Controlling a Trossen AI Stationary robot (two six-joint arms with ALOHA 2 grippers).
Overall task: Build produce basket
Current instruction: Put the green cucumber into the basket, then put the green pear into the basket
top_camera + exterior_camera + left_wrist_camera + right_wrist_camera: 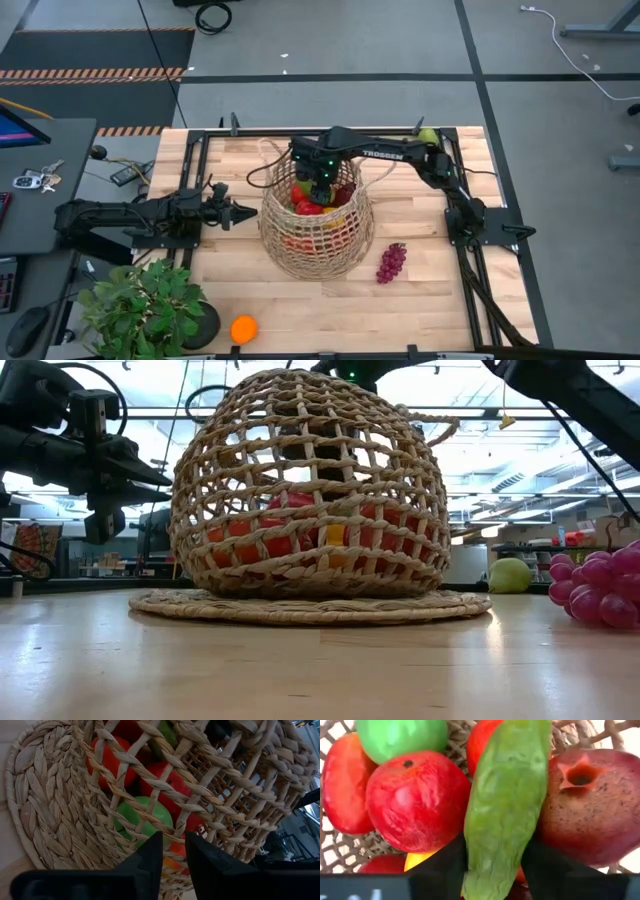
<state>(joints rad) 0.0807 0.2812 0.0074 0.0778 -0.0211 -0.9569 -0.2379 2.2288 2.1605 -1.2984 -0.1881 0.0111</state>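
A tan open-weave wicker basket (317,228) stood on its round woven base at the middle of the wooden surface (430,290), already carrying a heap of red, green and yellow produce that showed through the weave. The right gripper (321,186) reached down through the rim from above, and its wrist camera showed a long green cucumber (505,810) lying between its two dark fingers (442,870), which stood just wide enough to flank it; whether they were gripping or letting go could not be told. The cucumber rested over a red apple (415,807) and beside a dull red pomegranate (587,805), with a green fruit (400,737) above them, so the piece appeared to be at the point of being set down on the pile, low enough not to roll out.

The left gripper (238,212) waited just beside the basket's wall, its fingers (150,862) partly open and empty, pointing at the weave, probably to steady the basket or simply to keep clear.

A bunch of purple grapes (391,263) lay on the surface near the basket's right side, an orange (243,329) sat near the front edge beside a potted green plant (140,305), and a green pear (428,136) rested at the far right corner, all three seemingly yet to be collected.
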